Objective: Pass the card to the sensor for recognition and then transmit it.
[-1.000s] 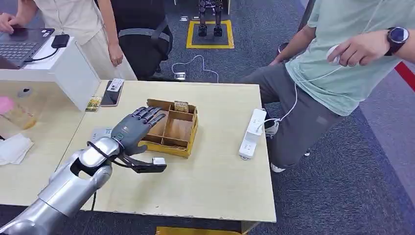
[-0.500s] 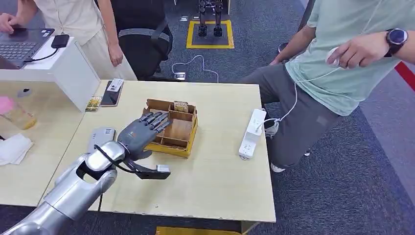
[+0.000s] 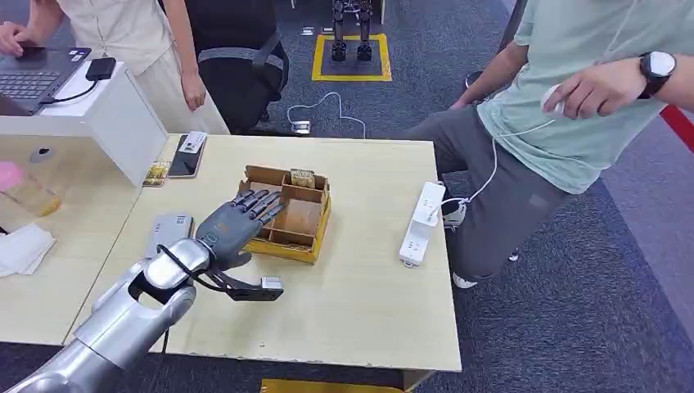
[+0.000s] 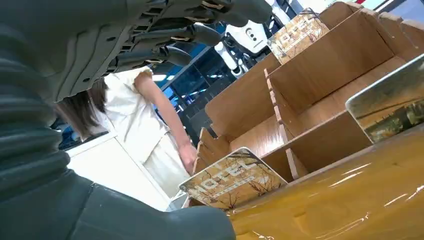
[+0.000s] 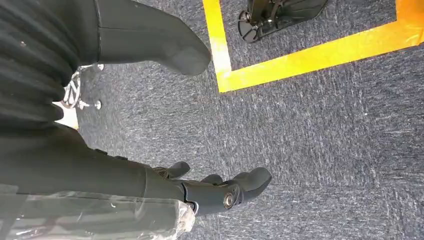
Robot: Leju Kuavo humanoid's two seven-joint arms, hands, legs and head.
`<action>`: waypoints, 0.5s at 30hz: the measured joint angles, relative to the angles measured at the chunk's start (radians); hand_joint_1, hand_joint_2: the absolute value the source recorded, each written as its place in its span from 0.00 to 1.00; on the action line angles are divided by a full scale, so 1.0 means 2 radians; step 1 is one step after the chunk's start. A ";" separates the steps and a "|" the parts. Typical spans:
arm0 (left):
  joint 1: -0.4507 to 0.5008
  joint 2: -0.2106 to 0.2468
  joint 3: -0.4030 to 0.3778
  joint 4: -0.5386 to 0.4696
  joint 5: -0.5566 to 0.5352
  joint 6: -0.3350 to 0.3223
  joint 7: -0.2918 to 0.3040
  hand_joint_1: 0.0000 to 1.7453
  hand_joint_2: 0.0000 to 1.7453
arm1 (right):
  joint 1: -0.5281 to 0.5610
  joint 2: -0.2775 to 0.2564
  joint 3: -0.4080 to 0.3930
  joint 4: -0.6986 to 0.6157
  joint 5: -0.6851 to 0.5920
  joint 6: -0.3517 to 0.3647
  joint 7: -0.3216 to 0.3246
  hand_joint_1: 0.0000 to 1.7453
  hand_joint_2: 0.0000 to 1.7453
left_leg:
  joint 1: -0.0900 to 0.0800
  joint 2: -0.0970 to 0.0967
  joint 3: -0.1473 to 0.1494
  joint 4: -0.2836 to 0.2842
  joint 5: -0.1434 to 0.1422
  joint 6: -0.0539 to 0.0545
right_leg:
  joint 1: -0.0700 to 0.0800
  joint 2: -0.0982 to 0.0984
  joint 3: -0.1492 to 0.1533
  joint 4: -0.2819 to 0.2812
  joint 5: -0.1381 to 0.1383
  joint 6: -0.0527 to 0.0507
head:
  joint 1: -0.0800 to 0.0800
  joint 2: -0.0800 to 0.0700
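We see the left hand [image 3: 232,225] spread and holding nothing, poised over the wooden divided tray's [image 3: 315,243] near corner, just above a hotel card [image 4: 234,178] standing there for picking.

Table showing one wooden divided box [image 3: 288,214], three cards [image 4: 234,178] standing inside, one power strip [image 3: 421,223], one person [image 3: 573,90] standing and one sitting by.

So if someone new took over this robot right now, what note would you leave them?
Left hand: open, fingers spread over the near-left corner of the wooden box, holding nothing.
Right hand: hangs over the carpet, fingers apart, empty.
Cards: one stands in the box's near compartment by the left hand; another stands at the far side.
Done: nothing yet.
Left: pick a card, show it to the sensor, hand it on.
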 joint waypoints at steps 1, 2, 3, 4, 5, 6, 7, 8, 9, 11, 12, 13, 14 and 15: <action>0.000 0.000 0.000 0.000 0.000 0.000 0.000 0.00 1.00 | 0.000 0.000 0.000 0.000 0.000 0.000 0.000 0.00 1.00 | 0.000 0.000 0.000 0.000 0.000 0.000 | 0.000 0.000 0.000 0.000 0.000 0.000 | 0.000 0.000; 0.000 0.000 0.000 0.000 0.000 0.000 0.000 0.00 1.00 | 0.000 0.000 0.000 0.000 0.000 0.000 0.000 0.00 1.00 | 0.000 0.000 0.000 0.000 0.000 0.000 | 0.000 0.000 0.000 0.000 0.000 0.000 | 0.000 0.000; 0.000 0.000 0.000 0.001 0.000 0.000 0.000 0.00 1.00 | 0.000 0.000 0.000 0.000 0.000 0.000 0.000 0.00 1.00 | 0.000 0.000 0.000 0.000 0.000 0.000 | 0.000 0.000 0.000 0.000 0.000 0.000 | 0.000 0.000; 0.000 0.000 0.000 0.002 0.000 0.000 0.000 0.00 1.00 | 0.000 0.000 0.000 0.000 0.000 0.000 0.000 0.00 1.00 | 0.000 0.000 0.000 0.000 0.000 0.000 | 0.000 0.000 0.000 0.000 0.000 0.000 | 0.000 0.000; 0.000 0.000 0.000 0.002 -0.002 0.000 0.000 0.00 1.00 | 0.000 0.000 0.000 0.000 0.000 0.000 0.000 0.00 1.00 | 0.000 0.000 0.000 0.000 0.000 0.000 | 0.000 0.000 0.000 0.000 0.000 0.000 | 0.000 0.000; 0.000 0.000 0.000 0.003 -0.003 0.000 0.000 0.00 1.00 | 0.000 0.000 0.000 0.000 0.000 0.000 0.000 0.00 1.00 | 0.000 0.000 0.000 0.000 0.000 0.000 | 0.000 0.000 0.000 0.000 0.000 0.000 | 0.000 0.000; 0.000 -0.001 0.000 0.004 -0.005 0.001 0.000 0.00 1.00 | 0.000 0.000 0.000 0.000 0.000 0.000 0.000 0.00 1.00 | 0.000 0.000 0.000 0.000 0.000 0.000 | 0.000 0.000 0.000 0.000 0.000 0.000 | 0.000 0.000; 0.001 -0.002 0.000 0.005 -0.010 0.001 0.002 0.00 1.00 | 0.000 0.000 0.000 0.000 0.000 0.000 0.000 0.00 1.00 | 0.000 0.000 0.000 0.000 0.000 0.000 | 0.000 0.000 0.000 0.000 0.000 0.000 | 0.000 0.000; 0.001 -0.003 0.000 0.006 -0.015 0.003 0.007 0.00 1.00 | 0.000 0.000 0.000 0.000 0.000 0.000 0.000 0.00 1.00 | 0.000 0.000 0.000 0.000 0.000 0.000 | 0.000 0.000 0.000 0.000 0.000 0.000 | 0.000 0.000; 0.001 -0.006 0.000 0.008 -0.035 0.011 0.017 0.00 1.00 | 0.000 0.000 0.000 0.000 -0.001 0.000 0.000 0.00 1.00 | 0.000 0.000 0.000 0.000 0.000 0.000 | 0.000 0.000 0.000 0.000 0.000 0.000 | 0.000 0.000; 0.001 -0.008 0.000 0.009 -0.044 0.013 0.022 0.00 1.00 | 0.000 0.000 0.000 0.000 -0.001 0.000 -0.001 0.00 1.00 | 0.000 0.000 0.000 0.000 0.000 0.000 | 0.000 0.000 0.000 0.000 0.000 0.000 | 0.000 0.000; 0.001 -0.008 0.000 0.011 -0.053 0.015 0.026 0.00 1.00 | 0.000 0.000 0.001 0.000 -0.001 0.000 -0.002 0.00 1.00 | 0.000 0.000 0.000 0.000 0.000 0.000 | 0.000 0.000 0.000 0.000 0.000 0.000 | 0.000 0.000; 0.001 -0.010 0.000 0.012 -0.058 0.015 0.028 0.00 1.00 | 0.000 0.000 0.001 0.000 -0.001 0.000 -0.002 0.00 1.00 | 0.000 0.000 0.000 0.000 0.000 0.000 | 0.000 0.000 0.000 0.000 0.000 0.000 | 0.000 0.000; 0.001 -0.011 0.000 0.015 -0.063 0.015 0.028 0.00 1.00 | 0.000 0.000 0.001 0.000 -0.001 0.000 -0.002 0.00 1.00 | 0.000 0.000 0.000 0.000 0.000 0.000 | 0.000 0.000 0.000 0.000 0.000 0.000 | 0.000 0.000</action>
